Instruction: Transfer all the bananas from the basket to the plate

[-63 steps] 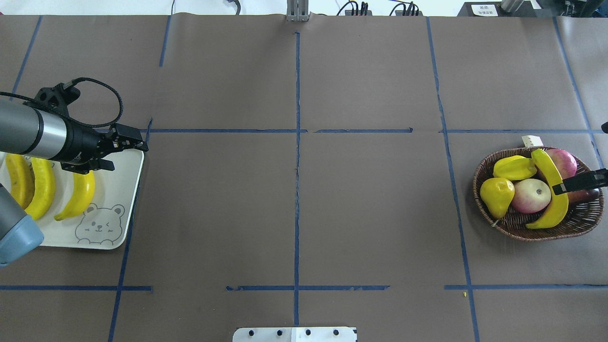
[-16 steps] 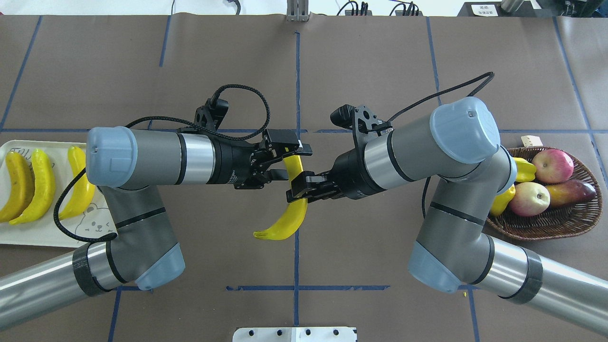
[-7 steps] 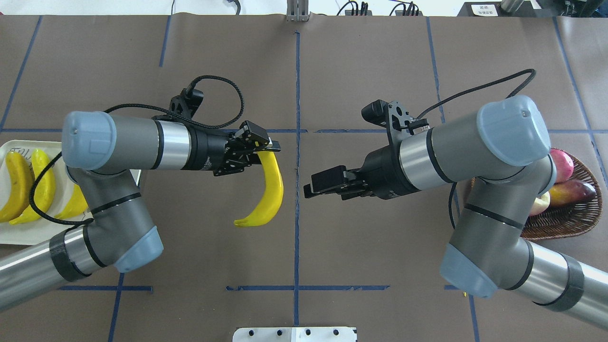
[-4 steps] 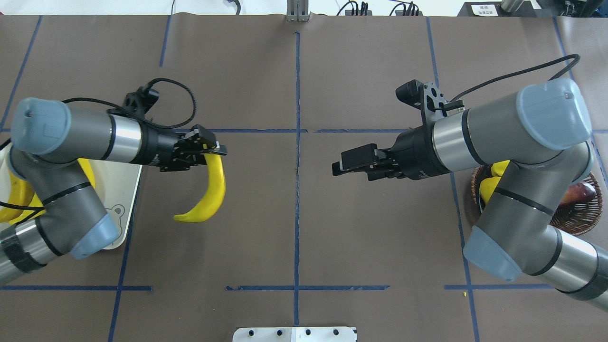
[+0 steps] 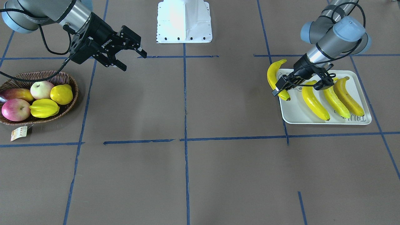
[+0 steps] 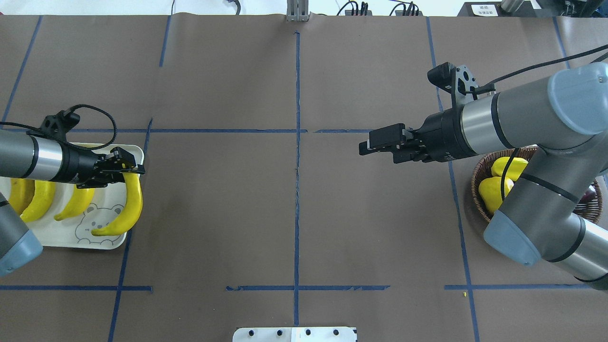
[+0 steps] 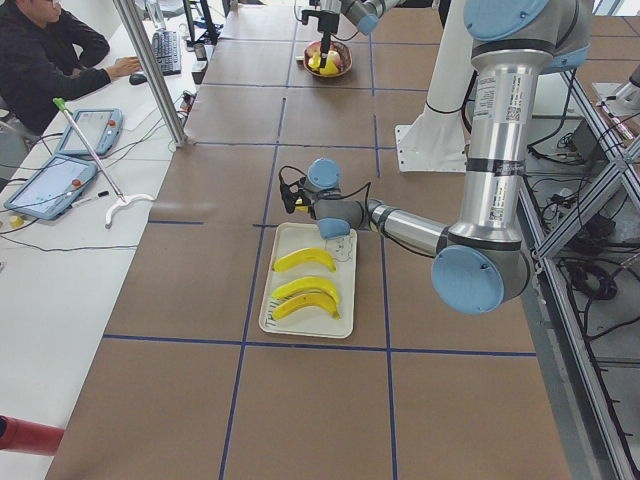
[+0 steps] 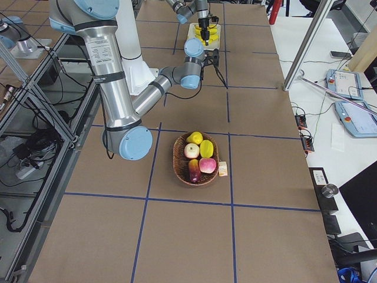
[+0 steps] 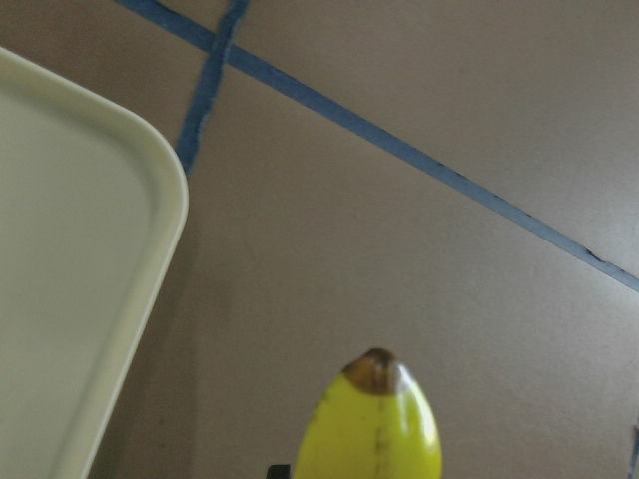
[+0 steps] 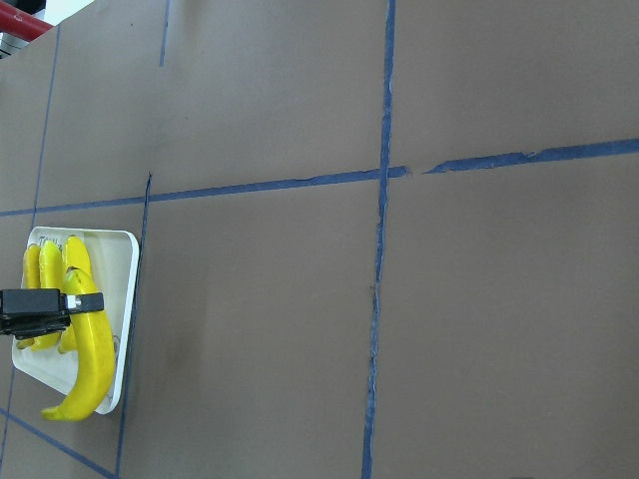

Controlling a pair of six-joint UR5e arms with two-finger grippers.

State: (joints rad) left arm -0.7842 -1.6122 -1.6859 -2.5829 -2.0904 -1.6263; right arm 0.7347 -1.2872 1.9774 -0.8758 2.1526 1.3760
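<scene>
Currently: left tool (image 6: 124,167) pinched on the upper end of one banana (image 6: 129,202), at the left end of the tabletop (image 6: 213,213) as seen from overhead. Banana hangs curved from the grip along the right edge of the plate (image 6: 57,240); its body lies over the rim, and its lower tip points back in over the bear print (image 6: 97,221). Whether that tip touches the plate, cannot tell. Three more bananas (image 5: 336,101) lie side by side on the plate, left of the held one.

Right tool (image 5: 130,58) hovers over bare tabletop, fingers spread, gripping nothing, between the centre tape line (image 6: 297,213) and the basket (image 5: 75,93). Basket sits at the right end, well apart from the plate, holding two apples (image 5: 15,109), a starfruit (image 5: 44,107), a round yellow fruit (image 5: 61,94) and a dark reddish fruit (image 5: 15,93).
</scene>
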